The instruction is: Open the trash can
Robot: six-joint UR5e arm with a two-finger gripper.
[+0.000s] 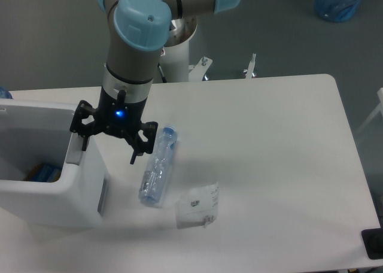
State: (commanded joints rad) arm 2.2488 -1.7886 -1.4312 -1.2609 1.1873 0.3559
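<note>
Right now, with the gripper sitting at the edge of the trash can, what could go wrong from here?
1. The gripper hangs open, one finger at the grey push tab of the trash can. Pulling away sideways could snag the rim and shift the bin.
2. The other finger hangs high above the plastic bottle lying on the table. A swing down that way could roll it into the small packet.

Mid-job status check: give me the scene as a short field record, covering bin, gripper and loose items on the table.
trash can: left edge of table, top open, interior visible with something coloured inside
gripper: open, over the bin's right rim at the grey push tab
bottle: clear plastic, lying on the table beside the bin
packet: small clear packet, right of the bottle
</note>
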